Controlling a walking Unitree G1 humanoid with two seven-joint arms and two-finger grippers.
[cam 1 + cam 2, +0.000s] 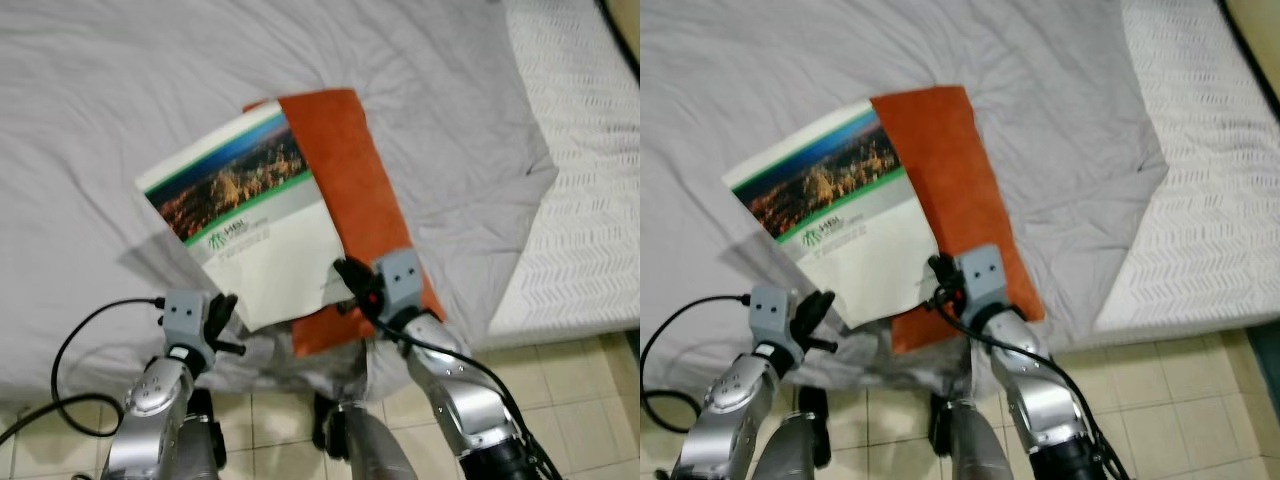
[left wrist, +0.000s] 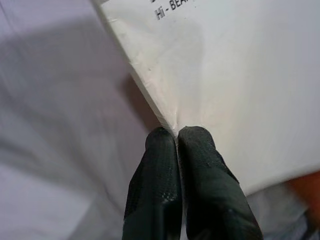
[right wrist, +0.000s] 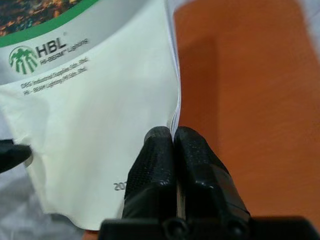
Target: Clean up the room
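- Catalogue point(image 1: 250, 215) is held up just above the bed point(image 1: 120, 90), overlapping an orange cushion point(image 1: 355, 190) lying on the sheet.
- Left gripper point(image 2: 176, 131) has its fingers clenched on the catalogue's near corner.
- Right gripper point(image 3: 173, 131) has its fingers pinching the catalogue's edge beside the cushion.

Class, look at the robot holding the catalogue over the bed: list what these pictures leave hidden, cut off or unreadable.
- Orange cushion: its left part, hidden under the catalogue in the eye views.
- Small print under the HBL logo: blurred in the right wrist view.
- The number by the right tool: cut off by its fingers.
- Catalogue edge inside the left tool: covered by its fingers.
- Bed: runs past the frame edges.
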